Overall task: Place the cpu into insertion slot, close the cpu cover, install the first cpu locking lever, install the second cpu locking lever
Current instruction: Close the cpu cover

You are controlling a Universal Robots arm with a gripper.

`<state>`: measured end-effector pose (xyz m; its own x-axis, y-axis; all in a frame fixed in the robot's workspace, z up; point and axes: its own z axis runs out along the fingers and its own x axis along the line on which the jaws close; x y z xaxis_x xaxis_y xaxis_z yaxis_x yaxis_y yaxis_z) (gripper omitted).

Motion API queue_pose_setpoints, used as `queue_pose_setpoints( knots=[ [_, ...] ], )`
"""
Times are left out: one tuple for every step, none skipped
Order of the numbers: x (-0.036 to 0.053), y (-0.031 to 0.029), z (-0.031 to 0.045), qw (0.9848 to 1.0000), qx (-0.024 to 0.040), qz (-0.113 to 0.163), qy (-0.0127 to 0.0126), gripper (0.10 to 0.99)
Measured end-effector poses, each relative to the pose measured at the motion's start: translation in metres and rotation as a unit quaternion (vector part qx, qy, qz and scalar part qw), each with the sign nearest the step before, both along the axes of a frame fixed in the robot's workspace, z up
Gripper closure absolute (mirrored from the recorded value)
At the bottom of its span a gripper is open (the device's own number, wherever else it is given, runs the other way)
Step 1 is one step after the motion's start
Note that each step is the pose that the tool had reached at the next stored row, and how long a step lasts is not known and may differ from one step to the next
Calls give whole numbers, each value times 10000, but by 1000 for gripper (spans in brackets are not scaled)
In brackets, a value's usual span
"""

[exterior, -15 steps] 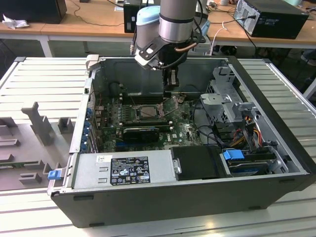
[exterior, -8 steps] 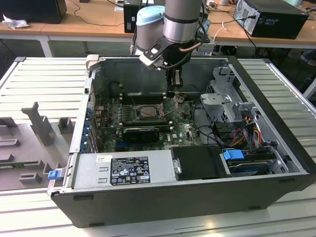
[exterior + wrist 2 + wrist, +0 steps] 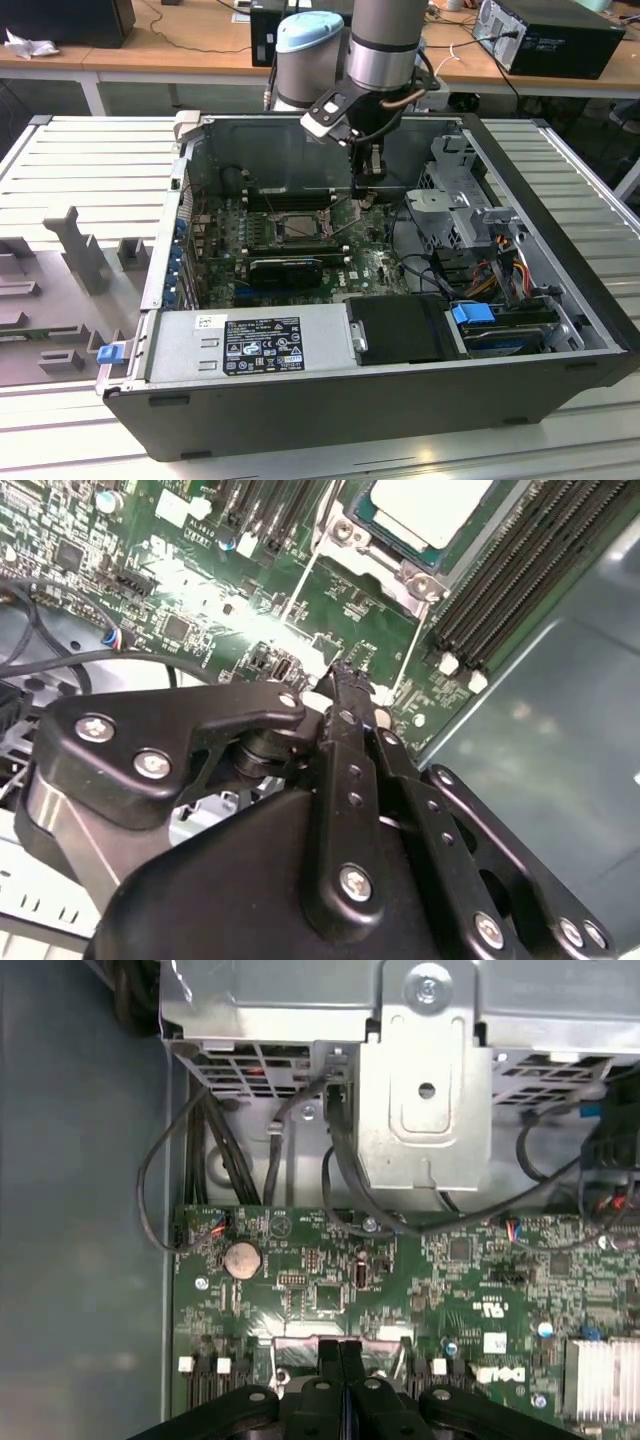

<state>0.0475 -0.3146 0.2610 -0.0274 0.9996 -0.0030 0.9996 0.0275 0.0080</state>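
Both tool (image 3: 341, 1346) fingers (image 3: 328, 1362) pressed together — above motherboard (image 3: 330, 1270)

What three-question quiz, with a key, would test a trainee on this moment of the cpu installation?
1. True or false: the cpu is held in the pincer, away from the insertion slot.
2. The pincer is: A) spread wide, B) shut, fingers together, C) clamped on a cable.
3. In the first wrist view, what round silvery part sits on the motherboard?
Key: 1 false, the cpu sits in the insertion slot; 2 B; 3 the coin battery.
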Motion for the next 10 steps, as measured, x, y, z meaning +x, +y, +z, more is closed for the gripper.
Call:
queue_pose_setpoints(
  knots=[
    [12, 0, -16, 10000, -1, 18, 0, 980],
    [37, 0, -35, 10000, 0, 30, 0, 980],
    [80, 0, -43, 10000, -1, 32, 0, 980],
    [107, 0, -45, 10000, -1, 31, 1, 980],
    [138, 0, -48, 10000, -1, 32, 0, 980],
    [178, 0, -53, 10000, 0, 33, 0, 980],
    [202, 1, -58, 10000, 1, 33, 1, 980],
    [246, 1, -72, 10000, 1, 34, 3, 980],
    [253, 0, -88, 10000, 0, 35, 4, 980],
    [255, 0, -107, 10000, 0, 34, 6, 980]
  ],
)
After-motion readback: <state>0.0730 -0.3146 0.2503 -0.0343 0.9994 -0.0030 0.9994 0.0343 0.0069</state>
